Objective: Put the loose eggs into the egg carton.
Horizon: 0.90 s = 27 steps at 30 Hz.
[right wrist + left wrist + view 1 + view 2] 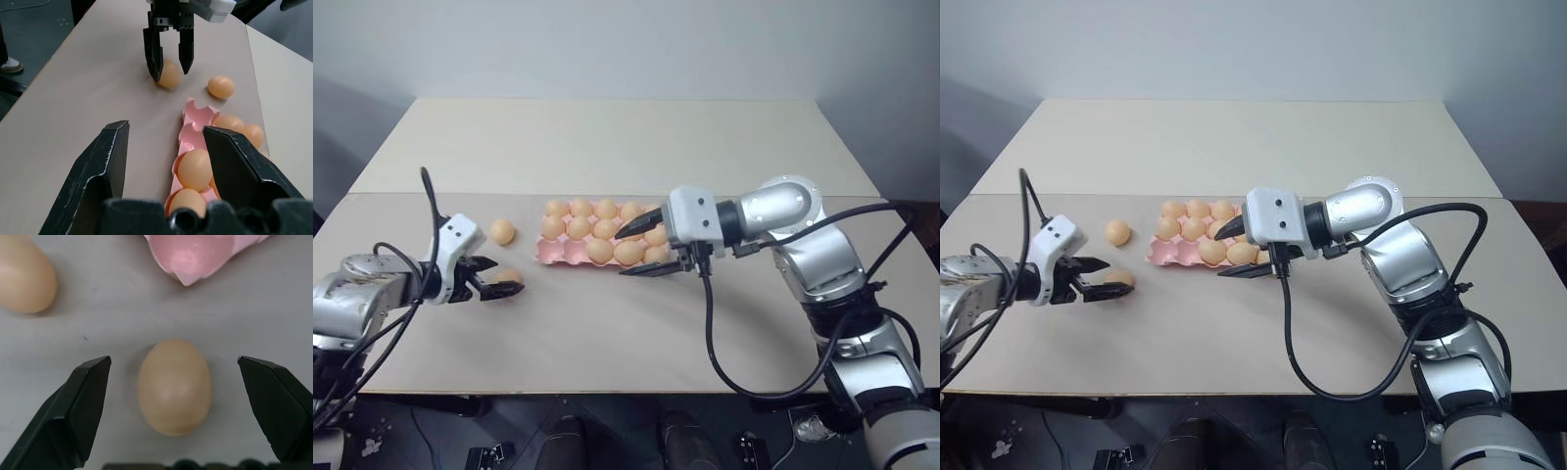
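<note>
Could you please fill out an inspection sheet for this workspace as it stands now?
Surface: beige table, two boards joined by a seam.
Job's things: pink egg carton mostly filled with eggs; near loose egg on the table between the left gripper's fingers, untouched; far loose egg left of the carton.
Clutter: nothing seen.
Grippers: left gripper open around the near egg; right gripper open, empty, above the carton's near edge.
Cables: black cables hang from both arms.
Surroundings: plain wall; dark floor below.
</note>
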Each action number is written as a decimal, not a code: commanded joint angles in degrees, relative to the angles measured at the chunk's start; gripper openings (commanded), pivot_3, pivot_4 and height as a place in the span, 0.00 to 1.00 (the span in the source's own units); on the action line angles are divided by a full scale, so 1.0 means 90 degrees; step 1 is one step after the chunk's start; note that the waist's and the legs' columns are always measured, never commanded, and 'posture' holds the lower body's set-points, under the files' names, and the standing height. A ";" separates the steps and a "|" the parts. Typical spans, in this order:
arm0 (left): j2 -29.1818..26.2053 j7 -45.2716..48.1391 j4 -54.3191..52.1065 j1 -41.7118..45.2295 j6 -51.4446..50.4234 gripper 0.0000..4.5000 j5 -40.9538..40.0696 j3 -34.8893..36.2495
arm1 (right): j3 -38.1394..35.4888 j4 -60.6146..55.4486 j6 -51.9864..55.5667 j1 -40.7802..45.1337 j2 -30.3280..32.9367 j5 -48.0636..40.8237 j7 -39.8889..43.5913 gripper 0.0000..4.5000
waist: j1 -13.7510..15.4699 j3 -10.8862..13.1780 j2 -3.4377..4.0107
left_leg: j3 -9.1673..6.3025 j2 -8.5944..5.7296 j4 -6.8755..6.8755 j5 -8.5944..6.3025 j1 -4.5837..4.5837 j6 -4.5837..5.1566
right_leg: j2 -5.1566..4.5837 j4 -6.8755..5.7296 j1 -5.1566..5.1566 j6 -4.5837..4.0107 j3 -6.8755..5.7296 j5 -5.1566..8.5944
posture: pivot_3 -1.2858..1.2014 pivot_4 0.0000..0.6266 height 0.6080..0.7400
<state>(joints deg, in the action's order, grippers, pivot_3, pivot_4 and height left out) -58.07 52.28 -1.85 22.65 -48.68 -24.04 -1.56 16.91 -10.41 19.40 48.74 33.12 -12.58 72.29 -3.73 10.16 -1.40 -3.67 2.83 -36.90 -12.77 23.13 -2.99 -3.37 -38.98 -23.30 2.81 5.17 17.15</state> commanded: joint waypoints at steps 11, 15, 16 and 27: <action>0.0082 0.0321 0.0552 0.0388 0.0609 0.44 0.0535 0.0042 | -0.0373 -0.0607 0.0519 -0.0111 0.0194 -0.0386 -0.0377 0.66 | 0.0003 0.0000 0.0000 | -0.0004 0.0000 -0.0002 0.0000 0.0004 0.0000 | -0.0001 0.0000 0.0000 0.0000 -0.0003 0.0000 | 0.52 0.24 1.00; -0.0107 0.0641 0.0461 0.0469 0.0484 0.44 0.0329 0.0295 | -0.0379 -0.0662 0.0596 -0.0177 0.0205 -0.0416 -0.0423 0.66 | -0.0004 0.0000 0.0000 | -0.0005 0.0000 -0.0002 0.0000 0.0004 0.0000 | -0.0001 0.0000 0.0000 0.0000 -0.0004 0.0000 | 0.52 0.24 1.00; -0.0190 0.0744 0.0418 0.0509 0.0437 0.44 0.0257 0.0381 | -0.0379 -0.0670 0.0598 -0.0193 0.0210 -0.0417 -0.0429 0.66 | -0.0008 0.0000 0.0000 | -0.0005 0.0000 -0.0002 0.0000 0.0005 0.0000 | 0.0000 0.0000 0.0000 0.0000 -0.0003 0.0000 | 0.52 0.24 1.00; 0.0455 0.0822 0.0201 0.2084 -0.0008 0.44 -0.0009 0.0013 | -0.0238 -0.0650 0.0522 -0.0385 0.0257 -0.0151 -0.0643 0.66 | 0.0117 0.0000 -0.0001 | -0.0009 -0.0003 -0.0013 0.0000 0.0007 0.0000 | -0.0003 0.0002 0.0008 0.0001 -0.0010 0.0000 | 0.52 0.24 1.00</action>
<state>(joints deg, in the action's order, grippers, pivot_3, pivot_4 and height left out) -55.15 59.83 0.75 39.66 -48.74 -24.11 0.18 15.43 -14.63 24.35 45.32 34.94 -14.19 67.26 -2.68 10.15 -1.41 -3.75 2.80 -37.04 -12.77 23.19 -2.99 -3.40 -38.97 -23.22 2.82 5.08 17.16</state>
